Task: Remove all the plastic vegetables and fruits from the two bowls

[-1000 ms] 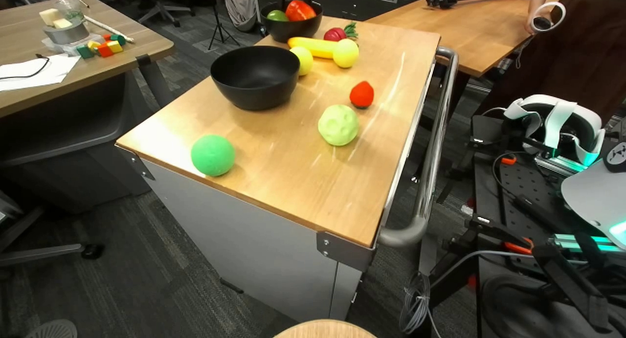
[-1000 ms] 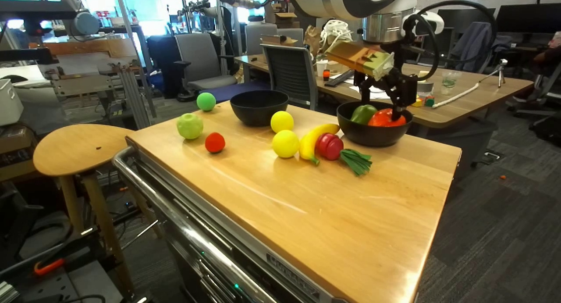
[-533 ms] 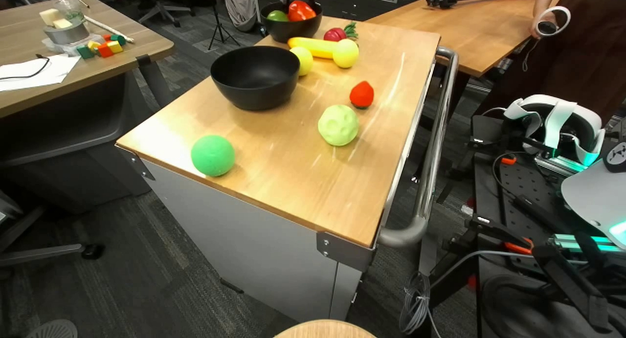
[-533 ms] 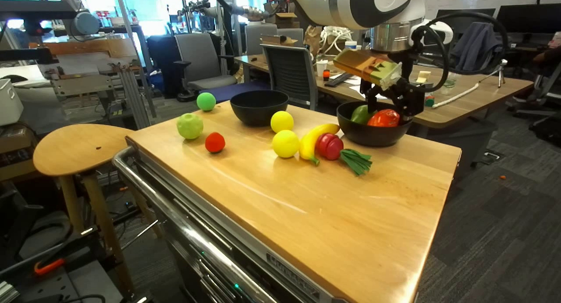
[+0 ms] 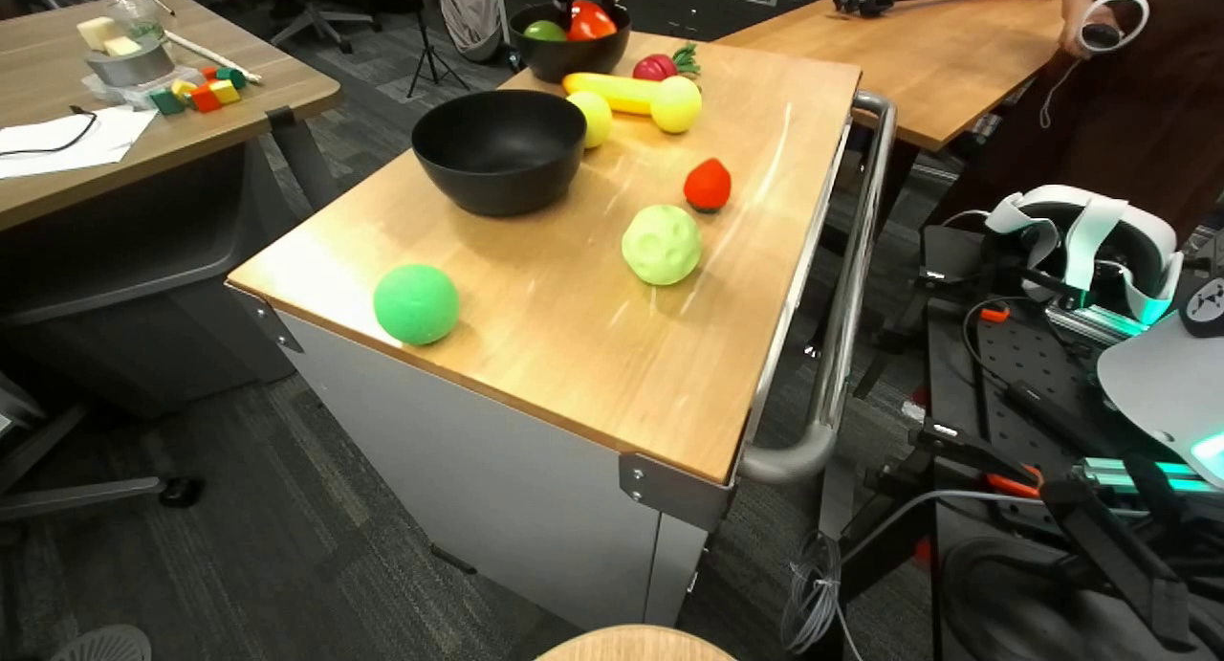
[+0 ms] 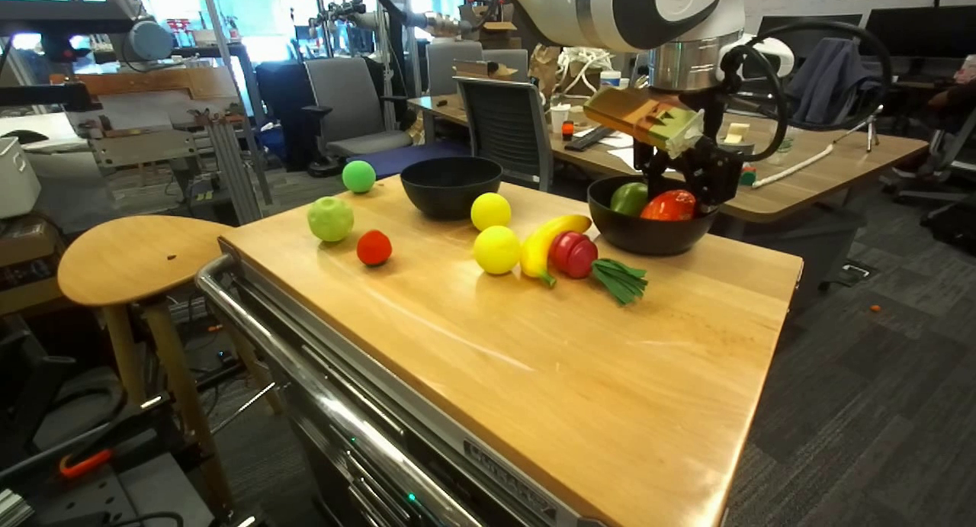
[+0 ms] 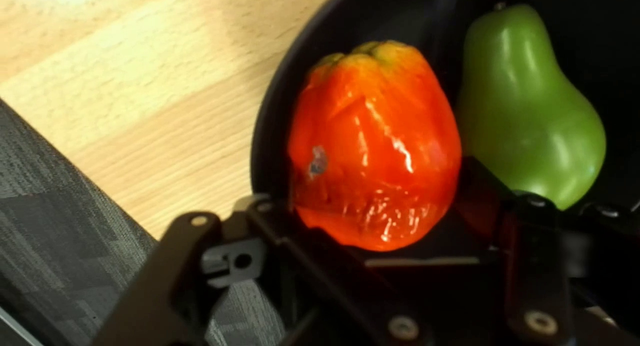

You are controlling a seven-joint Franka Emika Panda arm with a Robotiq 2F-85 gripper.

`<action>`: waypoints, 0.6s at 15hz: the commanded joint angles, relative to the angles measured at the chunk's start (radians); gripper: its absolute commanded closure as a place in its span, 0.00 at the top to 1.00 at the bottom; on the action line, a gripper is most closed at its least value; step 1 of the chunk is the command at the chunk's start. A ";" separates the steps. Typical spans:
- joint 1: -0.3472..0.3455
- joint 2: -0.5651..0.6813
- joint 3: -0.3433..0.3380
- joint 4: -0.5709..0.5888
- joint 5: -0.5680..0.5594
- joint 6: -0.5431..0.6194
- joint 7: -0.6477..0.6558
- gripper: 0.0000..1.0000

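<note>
Lower than a second ago and shifted sideways, the pincer (image 6: 681,200) is now straddling the pepper (image 7: 377,150). Its jaws are standing well apart, one on either side; whether they are already gripping the pepper or merely flanking it, I am not able to tell. The pepper is lying directly between them, its long axis running up the wrist view, so any squeeze would be going across its width. One jaw is standing on the rim side, the other on the side of the pear (image 7: 532,110), and that narrow slot between pepper and pear is, I judge, what the coming move is turning on: drifting that way could be dragging the pear along.

Both are sitting in the loaded bowl (image 6: 652,239), the pear just beside the pepper and running much the same way. The other bowl (image 5: 497,178) is showing nothing inside. Farther out on the counter (image 6: 534,405), the radish (image 6: 572,254), banana (image 6: 537,249), two yellow balls (image 6: 497,250) (image 6: 490,212), red piece (image 6: 374,248), pale green ball (image 6: 331,220) and green ball (image 6: 358,176) are resting outside both bowls.
</note>
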 commanded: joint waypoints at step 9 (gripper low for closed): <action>-0.034 -0.336 0.097 -0.355 0.061 0.141 -0.305 0.53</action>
